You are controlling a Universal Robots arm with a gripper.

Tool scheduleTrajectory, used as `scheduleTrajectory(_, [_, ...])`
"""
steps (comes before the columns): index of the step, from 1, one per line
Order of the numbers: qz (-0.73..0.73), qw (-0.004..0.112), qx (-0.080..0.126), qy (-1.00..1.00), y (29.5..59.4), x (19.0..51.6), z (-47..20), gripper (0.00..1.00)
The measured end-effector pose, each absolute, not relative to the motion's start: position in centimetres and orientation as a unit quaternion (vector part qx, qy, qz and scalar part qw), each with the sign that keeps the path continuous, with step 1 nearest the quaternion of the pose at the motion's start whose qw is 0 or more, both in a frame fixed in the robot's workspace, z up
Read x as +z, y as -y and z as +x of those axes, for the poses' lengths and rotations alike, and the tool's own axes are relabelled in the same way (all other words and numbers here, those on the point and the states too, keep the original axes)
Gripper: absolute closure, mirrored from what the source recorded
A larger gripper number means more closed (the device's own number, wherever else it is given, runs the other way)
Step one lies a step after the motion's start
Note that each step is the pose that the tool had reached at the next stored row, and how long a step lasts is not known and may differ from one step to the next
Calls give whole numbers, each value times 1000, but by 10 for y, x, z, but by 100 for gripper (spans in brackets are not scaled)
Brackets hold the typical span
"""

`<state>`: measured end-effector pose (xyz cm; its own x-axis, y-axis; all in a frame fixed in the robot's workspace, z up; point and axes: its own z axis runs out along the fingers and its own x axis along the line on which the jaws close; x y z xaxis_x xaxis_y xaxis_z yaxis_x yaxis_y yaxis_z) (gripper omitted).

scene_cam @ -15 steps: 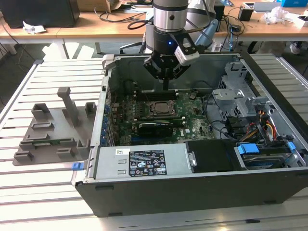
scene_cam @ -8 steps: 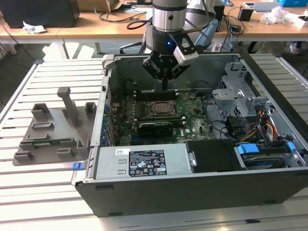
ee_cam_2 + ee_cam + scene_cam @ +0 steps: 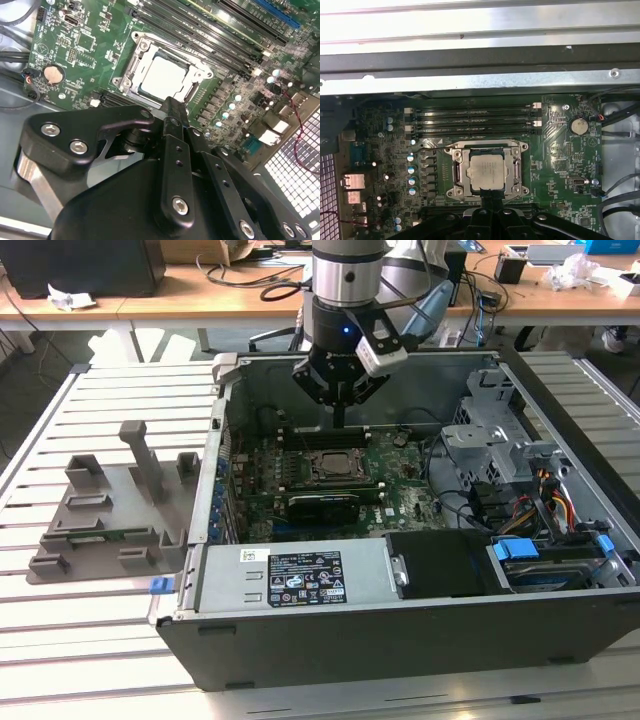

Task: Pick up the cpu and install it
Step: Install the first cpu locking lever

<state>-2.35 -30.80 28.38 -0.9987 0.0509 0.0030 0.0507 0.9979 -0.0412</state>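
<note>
Gripper (image 3: pixel 172 112), fingers drawn together with nothing held, we list as poised just above the motherboard (image 3: pixel 555 150); cpu (image 3: pixel 487 171) already seated in its socket frame (image 3: pixel 456 172), lying directly beyond the fingertips, square, no long axis.

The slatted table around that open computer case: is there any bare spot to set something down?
Yes: the slatted table is bare in front of the grey fixture tray, and beyond the computer case at the exterior view's right. Inside, the motherboard is crowded beneath the gripper.
</note>
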Motion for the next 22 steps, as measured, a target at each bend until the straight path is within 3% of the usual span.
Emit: scheduleTrajectory(22, [-25, 2, 21, 999, 290, 282, -60, 89])
